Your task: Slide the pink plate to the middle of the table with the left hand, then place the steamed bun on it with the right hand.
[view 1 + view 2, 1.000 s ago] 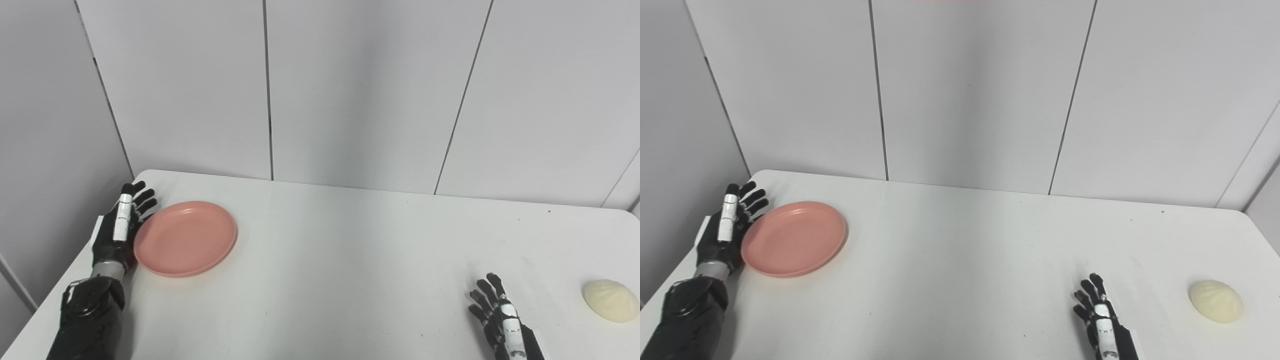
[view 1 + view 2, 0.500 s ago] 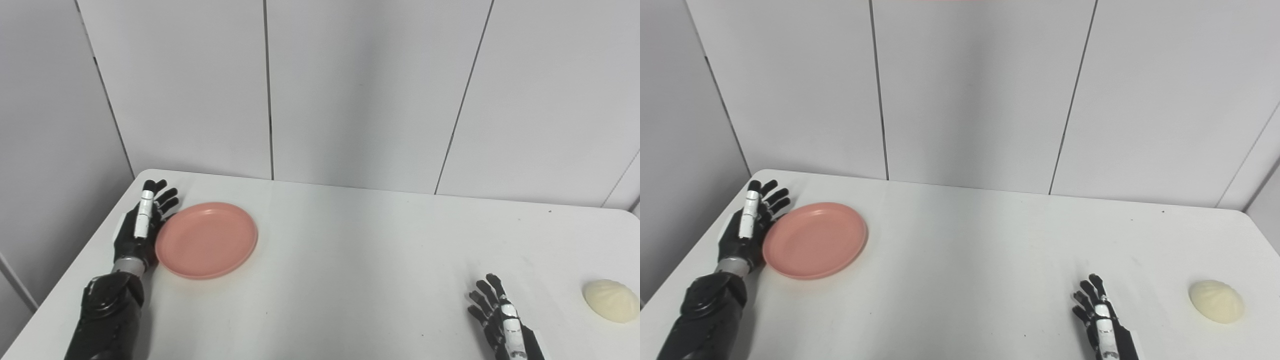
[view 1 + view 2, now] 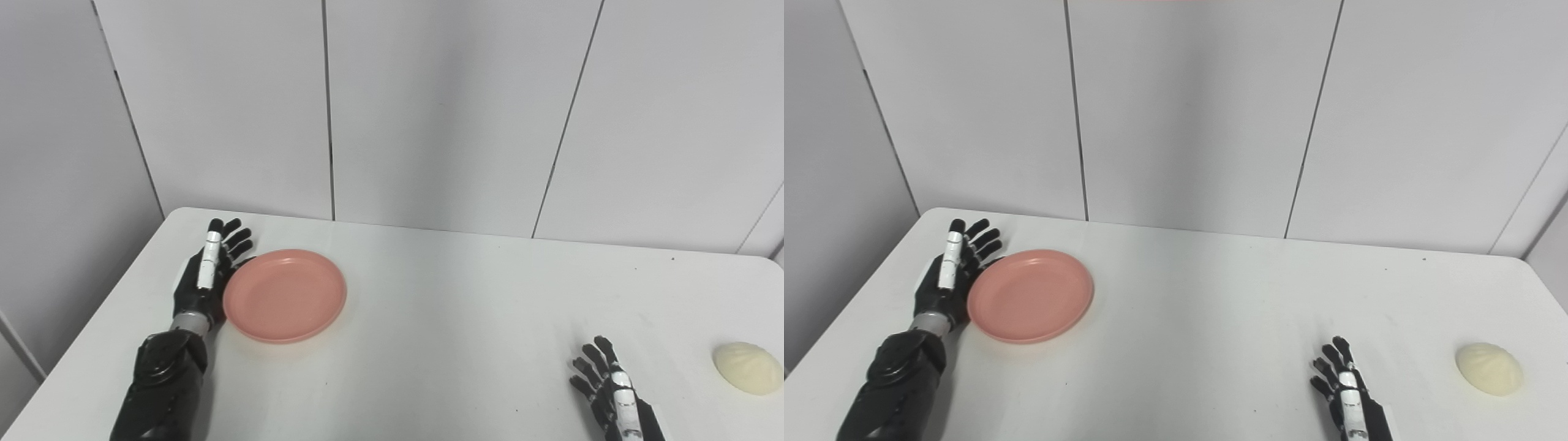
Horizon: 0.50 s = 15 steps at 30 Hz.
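Left eye view shows, nearest, the right hand (image 3: pixel 614 392) low on the table (image 3: pixel 465 318), fingers spread and holding nothing. The bun (image 3: pixel 747 367) lies well apart to its right, near the table's edge. Farther back on the left, the left hand (image 3: pixel 205 278), fingers extended and apart, presses edge-on against the plate (image 3: pixel 285 295), gripping nothing.

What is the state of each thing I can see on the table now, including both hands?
pink plate: flat on the table, empty, left of the middle.
steamed bun: on the table at the far right, untouched.
left hand: open, fingers straight, against the plate's left rim.
right hand: open, holding nothing, well apart from the bun.
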Each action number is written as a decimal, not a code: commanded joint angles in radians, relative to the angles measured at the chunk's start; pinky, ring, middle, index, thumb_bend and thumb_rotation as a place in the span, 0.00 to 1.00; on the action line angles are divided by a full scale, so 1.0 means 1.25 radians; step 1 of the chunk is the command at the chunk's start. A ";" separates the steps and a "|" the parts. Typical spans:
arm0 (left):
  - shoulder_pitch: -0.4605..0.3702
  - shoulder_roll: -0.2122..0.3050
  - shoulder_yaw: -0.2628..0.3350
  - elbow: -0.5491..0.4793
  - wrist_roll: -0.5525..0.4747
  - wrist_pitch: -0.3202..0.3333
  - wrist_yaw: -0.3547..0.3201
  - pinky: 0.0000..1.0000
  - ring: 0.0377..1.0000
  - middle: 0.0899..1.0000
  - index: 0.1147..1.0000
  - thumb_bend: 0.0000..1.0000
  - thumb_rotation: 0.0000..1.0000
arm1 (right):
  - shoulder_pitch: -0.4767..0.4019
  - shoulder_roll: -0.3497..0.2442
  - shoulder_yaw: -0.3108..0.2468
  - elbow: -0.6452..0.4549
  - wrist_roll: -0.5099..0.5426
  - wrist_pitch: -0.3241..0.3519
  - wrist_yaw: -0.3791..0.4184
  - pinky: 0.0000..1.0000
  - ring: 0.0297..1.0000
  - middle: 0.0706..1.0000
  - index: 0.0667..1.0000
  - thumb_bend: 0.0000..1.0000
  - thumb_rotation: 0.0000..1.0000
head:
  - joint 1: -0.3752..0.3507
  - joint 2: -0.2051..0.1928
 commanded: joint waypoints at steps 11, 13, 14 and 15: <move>-0.002 -0.050 -0.042 -0.040 0.000 0.017 -0.037 0.72 0.86 0.83 0.78 0.89 0.85 | -0.002 0.003 0.015 -0.024 -0.002 0.029 0.007 0.88 0.91 0.94 0.96 0.78 1.00 | -0.011 0.005; 0.003 -0.062 -0.049 -0.044 -0.002 0.017 -0.050 0.74 0.88 0.84 0.79 0.89 0.85 | -0.002 0.004 0.017 -0.028 -0.003 0.032 0.006 0.88 0.90 0.94 0.96 0.77 1.00 | -0.017 0.006; 0.005 -0.068 -0.054 -0.046 0.000 0.016 -0.054 0.74 0.88 0.84 0.79 0.88 0.85 | -0.002 0.006 0.017 -0.029 -0.004 0.036 0.004 0.87 0.90 0.94 0.95 0.77 1.00 | -0.017 0.006; 0.008 -0.072 -0.058 -0.049 0.004 0.019 -0.054 0.72 0.87 0.84 0.79 0.89 0.85 | -0.002 0.008 0.018 -0.031 -0.005 0.040 0.002 0.87 0.90 0.94 0.95 0.78 1.00 | -0.022 0.008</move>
